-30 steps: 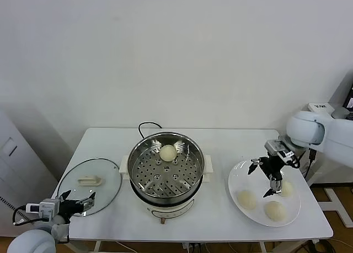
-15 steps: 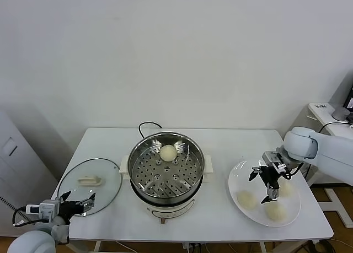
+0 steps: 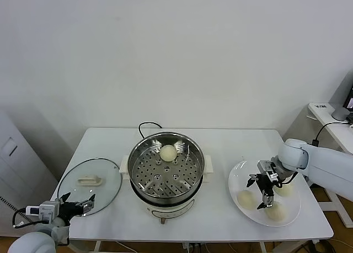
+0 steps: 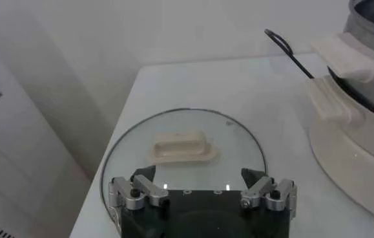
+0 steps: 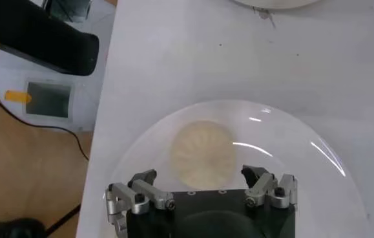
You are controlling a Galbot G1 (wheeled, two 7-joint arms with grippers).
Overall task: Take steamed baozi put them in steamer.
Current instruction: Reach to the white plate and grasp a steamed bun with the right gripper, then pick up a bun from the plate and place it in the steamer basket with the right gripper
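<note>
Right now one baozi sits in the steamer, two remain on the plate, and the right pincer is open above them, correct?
Not quite: the head view shows three baozi on the plate, not two. One baozi sits in the steamer, and the right pincer is open above the plate.

No readable text, label, brand, number or sign is showing on anything in these views
</note>
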